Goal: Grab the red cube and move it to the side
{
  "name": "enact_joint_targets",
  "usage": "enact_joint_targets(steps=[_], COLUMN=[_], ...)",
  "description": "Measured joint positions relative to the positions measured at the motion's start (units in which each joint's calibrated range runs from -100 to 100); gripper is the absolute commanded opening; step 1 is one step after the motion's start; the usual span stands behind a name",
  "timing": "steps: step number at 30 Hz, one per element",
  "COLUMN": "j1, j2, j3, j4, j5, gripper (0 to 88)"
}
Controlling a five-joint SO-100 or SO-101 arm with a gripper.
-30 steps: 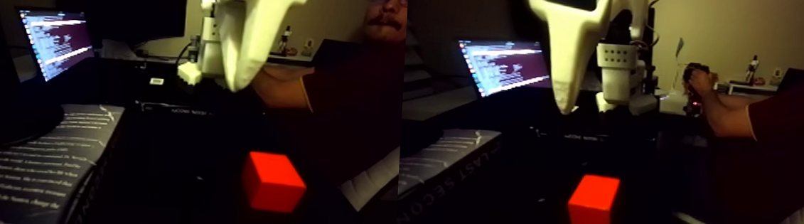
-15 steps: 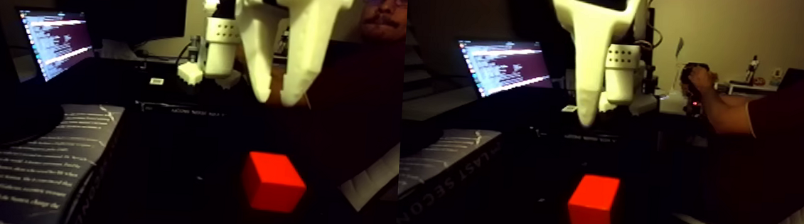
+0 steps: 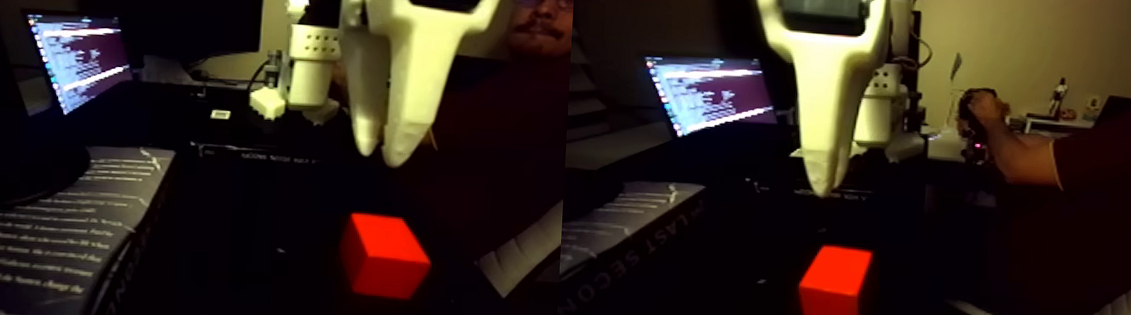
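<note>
Now I am seeing the white pincer [image 3: 384,150] hanging above the red cube [image 3: 383,255], clear of it, fingertips nearly together and gripping nothing, on the dark counter [image 3: 268,254].

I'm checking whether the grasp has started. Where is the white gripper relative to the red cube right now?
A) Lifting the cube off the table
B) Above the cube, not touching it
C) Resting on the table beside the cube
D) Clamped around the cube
B: the gripper hangs above the red cube, with dark space between its fingertips and the cube's top.
</note>
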Motion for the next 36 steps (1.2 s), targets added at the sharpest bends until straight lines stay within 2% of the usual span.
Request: enact_joint_targets(steps=[9,16,36], j1=[1.08,1.16,3.94], j2=[6.06,10.43,21.54], j3=[-4.54,-6.99,-16.70], j4=[0.00,0.00,1.71], j5=[-2.05,-2.05,0.63], gripper=[11.5,17.7,18.0])
